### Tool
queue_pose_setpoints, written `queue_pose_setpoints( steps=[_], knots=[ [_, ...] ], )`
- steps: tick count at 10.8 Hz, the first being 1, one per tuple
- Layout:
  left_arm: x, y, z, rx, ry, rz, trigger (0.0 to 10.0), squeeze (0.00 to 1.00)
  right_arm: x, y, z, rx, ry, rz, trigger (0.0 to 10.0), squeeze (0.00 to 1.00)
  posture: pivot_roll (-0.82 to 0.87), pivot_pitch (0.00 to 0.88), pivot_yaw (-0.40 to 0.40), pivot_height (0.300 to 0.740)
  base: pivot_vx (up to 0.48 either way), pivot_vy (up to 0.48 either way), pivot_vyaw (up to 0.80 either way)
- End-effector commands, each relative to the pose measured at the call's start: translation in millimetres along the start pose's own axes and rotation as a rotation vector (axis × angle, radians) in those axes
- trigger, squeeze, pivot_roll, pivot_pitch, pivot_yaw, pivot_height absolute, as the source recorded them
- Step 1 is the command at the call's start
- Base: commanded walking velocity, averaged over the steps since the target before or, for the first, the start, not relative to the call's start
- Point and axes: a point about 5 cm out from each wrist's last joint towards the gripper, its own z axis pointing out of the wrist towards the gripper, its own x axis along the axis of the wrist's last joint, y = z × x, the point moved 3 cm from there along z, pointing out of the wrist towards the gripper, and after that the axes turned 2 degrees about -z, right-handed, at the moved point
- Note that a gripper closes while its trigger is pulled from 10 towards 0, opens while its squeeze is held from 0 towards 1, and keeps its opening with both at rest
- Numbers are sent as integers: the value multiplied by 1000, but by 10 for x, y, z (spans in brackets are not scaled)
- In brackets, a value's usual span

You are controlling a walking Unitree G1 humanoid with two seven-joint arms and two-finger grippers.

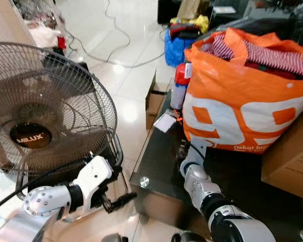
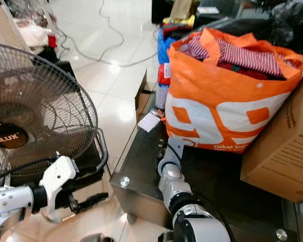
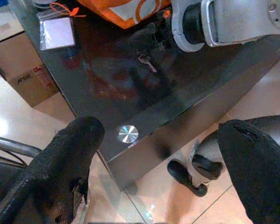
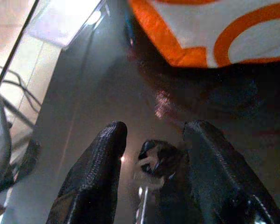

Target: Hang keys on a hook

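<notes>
We see the keys as a small bunch lying flat on the dark glossy table top, with a rounded black head and pale metal parts showing beneath it; the finer detail is blurred. In the left wrist view they appear as a small dark, silvery cluster on the same surface, near the foot of the orange bag

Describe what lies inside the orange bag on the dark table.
Striped cloth and other clothes stick out of the open top of the orange bag. Whatever is packed lower down is hidden by the bag's walls.
</notes>
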Motion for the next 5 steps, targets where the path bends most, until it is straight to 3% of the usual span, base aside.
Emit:
queue_pose_setpoints(
  steps=[1, 5],
  knots=[
    [55, -6, -53, 12, 5, 16, 10000, 0, 73, -23, 0, -6, 41, 8, 10000, 0, 36, 141, 4, 740, 0, 0, 0],
    [39, 35, -136, 22, -4, 9, 10000, 0, 27, -32, -19, -20, 52, -42, 10000, 0, 37, 154, -6, 740, 0, 0, 0]
  ],
)
